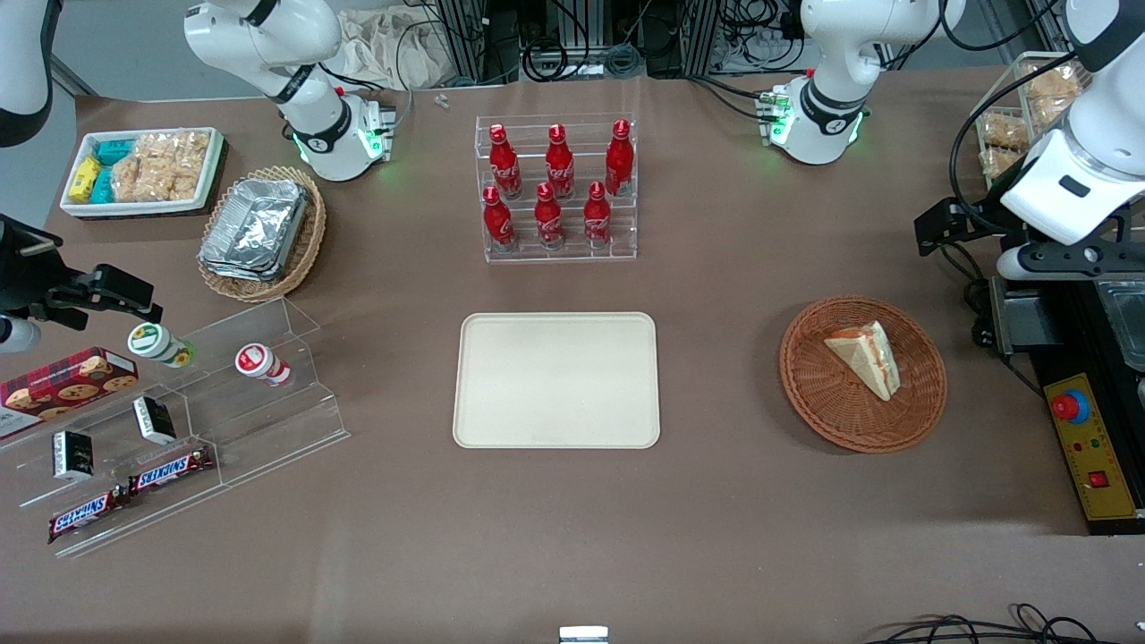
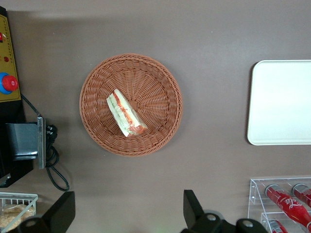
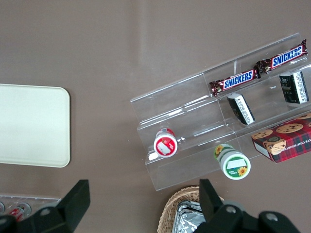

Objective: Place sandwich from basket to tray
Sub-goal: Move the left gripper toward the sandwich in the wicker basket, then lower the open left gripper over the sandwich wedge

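Observation:
The sandwich (image 1: 863, 358) (image 2: 125, 113), a pale wedge with an orange and green stripe, lies in the round reddish-brown basket (image 1: 805, 394) (image 2: 97, 82). The cream tray (image 1: 556, 379) (image 2: 282, 102) sits bare at the table's middle, beside the basket toward the parked arm's end. My left gripper (image 1: 944, 228) (image 2: 127, 211) hangs above the table, farther from the front camera than the basket and apart from it. It is open, with only bare table showing between its fingers (image 2: 192, 209).
A clear rack of red bottles (image 1: 559, 192) (image 2: 286, 199) stands farther back than the tray. A yellow control box (image 1: 1087, 447) (image 2: 7, 82) lies at the working arm's end. An acrylic snack shelf (image 1: 179, 420), an oval basket of foil containers (image 1: 264, 233) and a white bin (image 1: 143, 170) lie toward the parked arm's end.

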### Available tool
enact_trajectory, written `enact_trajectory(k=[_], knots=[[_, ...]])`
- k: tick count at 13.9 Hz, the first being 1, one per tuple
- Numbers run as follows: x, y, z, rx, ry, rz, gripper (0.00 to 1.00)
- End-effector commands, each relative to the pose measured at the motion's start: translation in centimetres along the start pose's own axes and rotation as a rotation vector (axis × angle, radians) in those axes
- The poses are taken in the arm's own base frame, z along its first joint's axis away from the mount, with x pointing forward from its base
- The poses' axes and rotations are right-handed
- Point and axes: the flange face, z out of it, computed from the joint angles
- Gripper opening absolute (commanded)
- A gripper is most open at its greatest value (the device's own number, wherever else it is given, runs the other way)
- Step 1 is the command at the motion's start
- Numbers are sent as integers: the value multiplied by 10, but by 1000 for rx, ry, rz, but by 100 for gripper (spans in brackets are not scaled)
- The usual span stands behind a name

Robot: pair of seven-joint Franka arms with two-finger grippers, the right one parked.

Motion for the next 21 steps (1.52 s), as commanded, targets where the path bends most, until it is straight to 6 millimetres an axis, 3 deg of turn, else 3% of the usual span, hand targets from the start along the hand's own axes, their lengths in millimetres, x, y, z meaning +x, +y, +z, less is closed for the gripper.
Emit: enact_trajectory(k=[1,6,10,16,18,21], knots=[[-4,-1,-2,23,-24,20,100],[0,-3,8,27,-40,-126,100],[30,-21,78,54,-115,-453,100],[28,-81,202,32,-65,-648,100],[27,-79,247,25,-45,-698,100],[16,-74,298,14,-17,-732,100]])
